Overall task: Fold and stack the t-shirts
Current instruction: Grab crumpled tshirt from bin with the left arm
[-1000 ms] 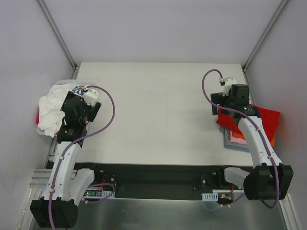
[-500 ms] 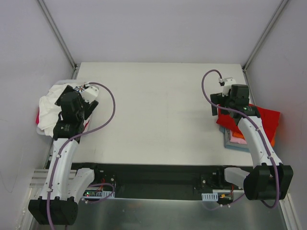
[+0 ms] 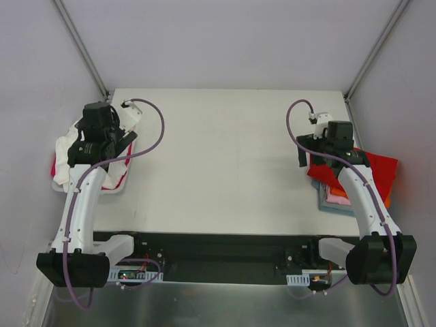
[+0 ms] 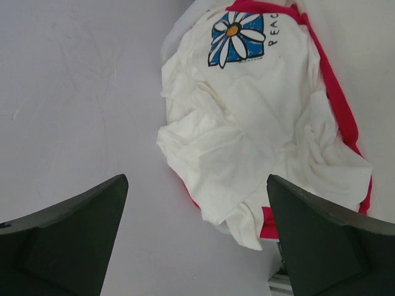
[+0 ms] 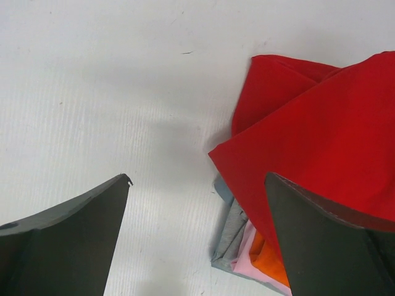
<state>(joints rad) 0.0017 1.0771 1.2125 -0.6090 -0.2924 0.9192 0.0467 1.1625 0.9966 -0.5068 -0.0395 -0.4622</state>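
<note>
A crumpled white t-shirt (image 4: pixel 259 123) with a blue daisy print lies on a magenta one (image 4: pixel 336 98) at the table's left edge (image 3: pixel 63 153). My left gripper (image 4: pixel 196 185) hangs open above this pile (image 3: pixel 99 142), holding nothing. At the right edge, a red t-shirt (image 5: pixel 321 135) lies loosely over a folded stack of light-blue (image 5: pixel 229 237), pink (image 5: pixel 247 254) and orange (image 5: pixel 270 259) tees. My right gripper (image 5: pixel 197 180) stands open above the left edge of that stack (image 3: pixel 308 153), with nothing between its fingers.
Grey walls close in the white table (image 3: pixel 225 157) on the left, right and back. A white container rim (image 3: pixel 114 188) shows under the left pile. The arms' bases and a dark rail (image 3: pixel 218 248) run along the near edge.
My left arm has swung toward the far left corner, so its gripper now covers the daisy print from above. The right arm has hardly moved.
</note>
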